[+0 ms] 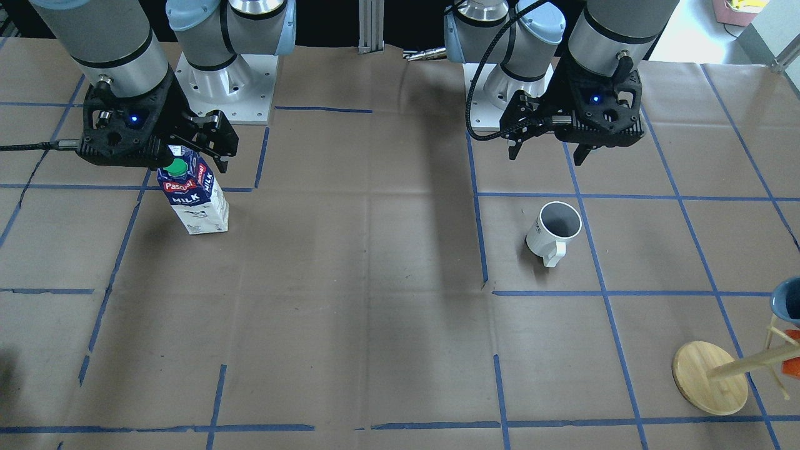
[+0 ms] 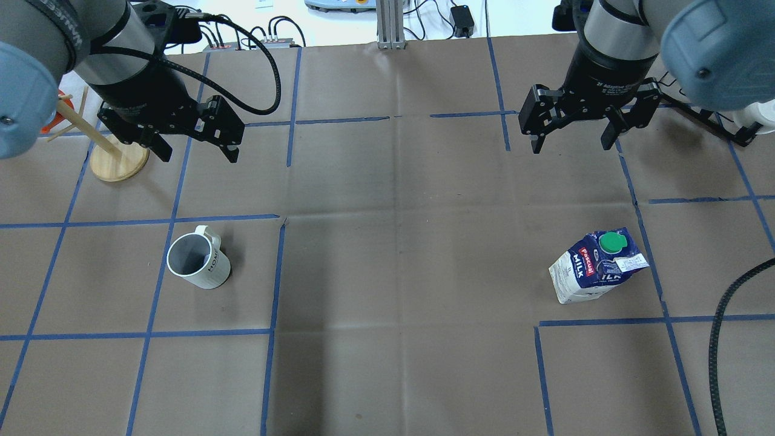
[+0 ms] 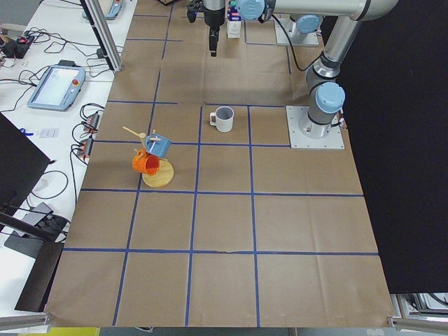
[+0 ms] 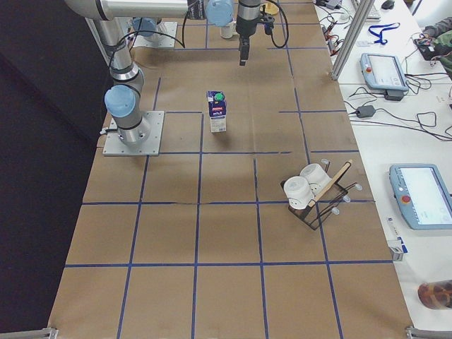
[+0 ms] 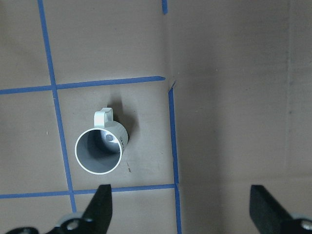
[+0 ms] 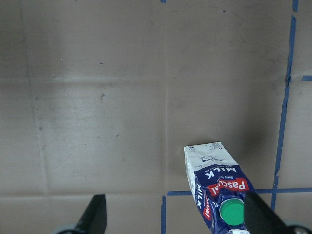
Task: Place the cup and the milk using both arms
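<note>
The white cup (image 2: 199, 261) stands upright on the paper-covered table, handle toward the far side; it also shows in the front view (image 1: 554, 231), the left side view (image 3: 223, 118) and the left wrist view (image 5: 100, 146). My left gripper (image 2: 195, 147) hangs open and empty well above it. The blue and white milk carton (image 2: 598, 266) with a green cap stands upright at the right; it also shows in the front view (image 1: 192, 195), the right side view (image 4: 217, 111) and the right wrist view (image 6: 218, 187). My right gripper (image 2: 575, 140) is open and empty, high above the table beyond the carton.
A wooden mug stand (image 2: 118, 159) with a blue and an orange mug (image 3: 148, 161) stands at the far left. A black rack with two white cups (image 4: 311, 189) sits off the robot's right end. Blue tape lines grid the brown paper. A black cable (image 2: 726, 339) hangs at the near right.
</note>
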